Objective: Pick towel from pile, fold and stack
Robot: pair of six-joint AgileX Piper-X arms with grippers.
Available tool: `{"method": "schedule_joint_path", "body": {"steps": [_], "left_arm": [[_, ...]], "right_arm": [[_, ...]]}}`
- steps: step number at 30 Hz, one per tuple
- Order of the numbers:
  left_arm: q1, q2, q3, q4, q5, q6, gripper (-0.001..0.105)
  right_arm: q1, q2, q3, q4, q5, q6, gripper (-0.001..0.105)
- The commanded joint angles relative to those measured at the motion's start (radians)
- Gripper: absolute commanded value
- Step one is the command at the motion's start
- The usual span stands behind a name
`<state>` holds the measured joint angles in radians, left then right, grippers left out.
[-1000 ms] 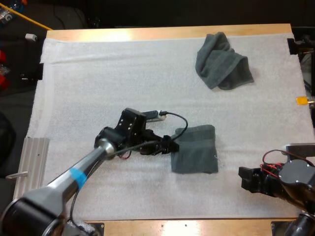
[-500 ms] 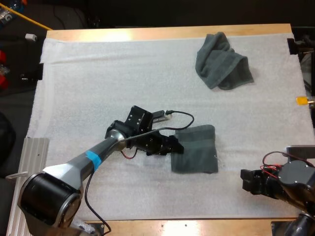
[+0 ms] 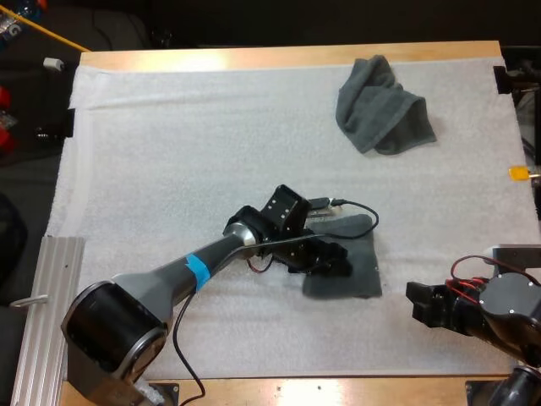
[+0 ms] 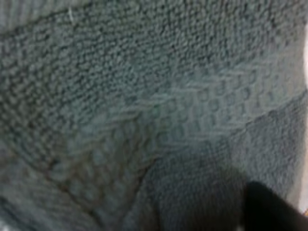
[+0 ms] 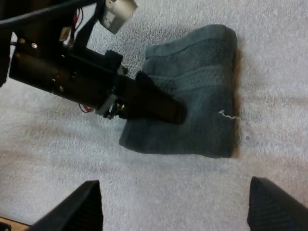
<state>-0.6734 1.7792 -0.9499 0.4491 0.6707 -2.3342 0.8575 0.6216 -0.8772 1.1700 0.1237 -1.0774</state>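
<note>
A folded dark grey-green towel (image 3: 359, 275) lies flat on the white mat (image 3: 169, 152), right of centre. My left gripper (image 3: 336, 260) lies low across the towel's left part, its fingers wide apart and pressing on the cloth. In the right wrist view the folded towel (image 5: 202, 86) lies ahead, and the left gripper (image 5: 173, 114) rests on it. The left wrist view is close on the towel's weave (image 4: 144, 96), beside a dark fingertip (image 4: 269, 207). A crumpled towel (image 3: 382, 106) sits at the far right. My right gripper (image 3: 419, 309) (image 5: 183, 207) stands open right of the folded towel.
A ribbed metal plate (image 3: 51, 279) lies off the mat's left edge. The wooden table edge (image 3: 254, 57) runs along the far side. Bare mat spreads over the left half and between the two towels.
My left arm has reached to the right, and its gripper has slid from the folded towel's left edge onto the towel. The towel has shifted slightly right. The right arm has barely moved.
</note>
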Motion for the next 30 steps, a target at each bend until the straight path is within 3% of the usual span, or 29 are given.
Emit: {"method": "schedule_joint_path", "body": {"steps": [1, 5, 9, 15, 21, 26, 28, 30], "left_arm": [[-0.007, 0.004, -0.005, 0.007, 0.010, -0.016, 0.038], [0.000, 0.004, -0.005, 0.062, -0.010, 0.009, 0.002], [0.025, -0.006, -0.005, 0.155, -0.051, 0.105, 0.000], [0.128, -0.066, -0.005, 0.354, -0.211, 0.330, 0.000], [0.345, -0.123, -0.005, 0.479, -0.303, 0.493, 0.000], [0.553, -0.134, -0.007, 0.589, -0.444, 0.680, 0.000], [0.634, -0.134, -0.007, 0.604, -0.521, 0.706, 0.000], [0.697, -0.134, -0.008, 0.596, -0.532, 0.693, 0.000]], "right_arm": [[-0.005, 0.000, -0.004, -0.004, 0.007, 0.002, 0.062], [-0.005, 0.000, -0.004, -0.004, 0.007, 0.002, 0.062], [-0.005, 0.000, -0.004, -0.014, 0.007, 0.002, 0.062], [-0.005, 0.000, -0.004, -0.095, -0.002, 0.002, 0.062], [-0.005, 0.000, -0.004, -0.172, -0.015, 0.003, 0.062], [-0.005, 0.000, -0.004, -0.172, -0.052, 0.004, 0.062], [-0.005, 0.000, -0.004, -0.172, -0.062, 0.004, 0.062], [-0.005, 0.000, -0.004, -0.172, -0.062, 0.004, 0.062]]}}
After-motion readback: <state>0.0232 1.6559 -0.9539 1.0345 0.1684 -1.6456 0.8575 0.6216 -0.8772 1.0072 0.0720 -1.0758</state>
